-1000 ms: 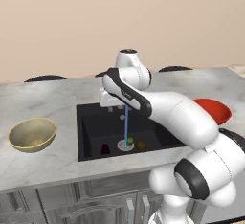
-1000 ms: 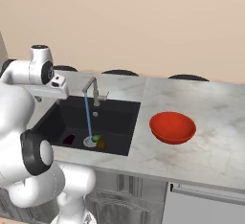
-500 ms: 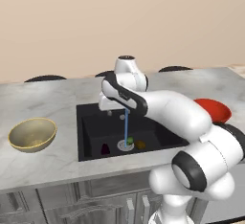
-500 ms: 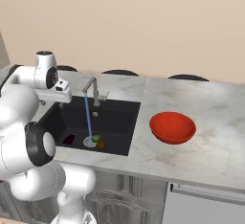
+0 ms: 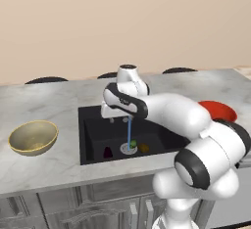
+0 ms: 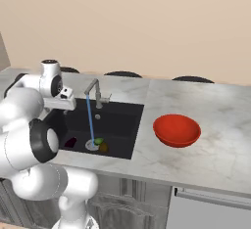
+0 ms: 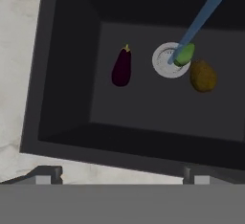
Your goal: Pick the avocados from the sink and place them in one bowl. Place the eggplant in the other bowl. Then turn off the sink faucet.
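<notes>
Now the hand [image 7: 119, 173] hovers open and empty above the sink [image 7: 67, 98]. On its floor lie the eggplant [image 7: 121, 67], the green avocado [image 7: 184, 54] on the drain, and the brown avocado [image 7: 203, 76] beside it; water runs.

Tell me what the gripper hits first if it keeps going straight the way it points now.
Probably the bare sink floor. The open gripper looks down into the basin, with the eggplant and both avocados lying off its line, though depth is hard to judge.
</notes>
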